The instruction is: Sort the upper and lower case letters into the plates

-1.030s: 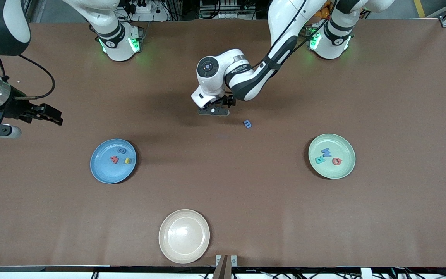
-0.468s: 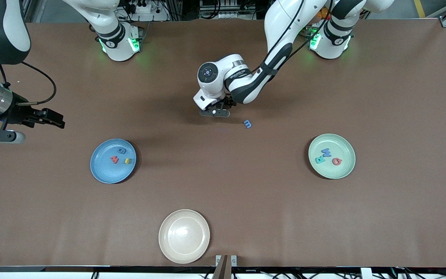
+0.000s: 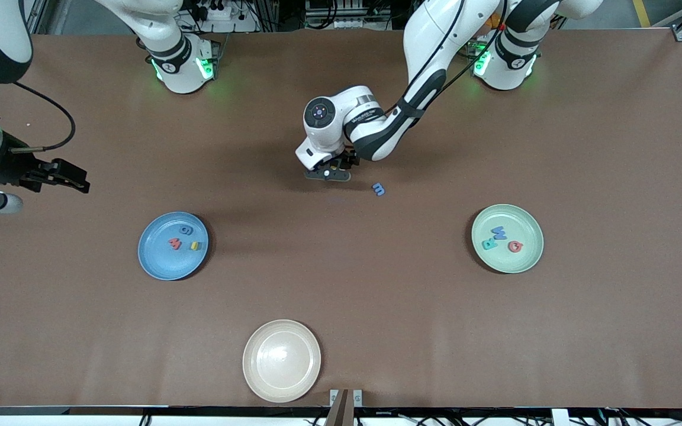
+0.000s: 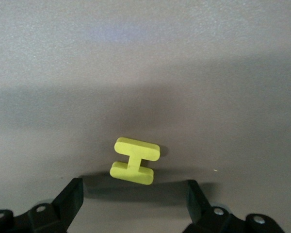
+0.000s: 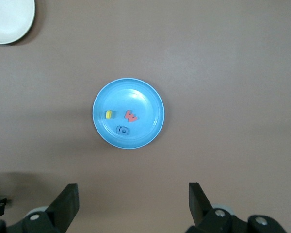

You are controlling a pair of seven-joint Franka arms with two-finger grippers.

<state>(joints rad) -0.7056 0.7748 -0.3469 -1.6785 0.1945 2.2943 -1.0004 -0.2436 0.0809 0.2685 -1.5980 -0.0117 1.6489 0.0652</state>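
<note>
On the brown surface the yellow H lies flat at mid-table, the left gripper low over it, jaws open; closing off-centre could skid it away; the right gripper, jaws open, waits high over the blue plate, at the H's nine o'clock.

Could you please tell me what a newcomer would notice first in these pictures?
The left hand hangs low at mid-table, open around a yellow H lying on the table. Sorted letters fill the blue plate and mint plate, a blue m lies loose, and the cream plate is empty.
</note>
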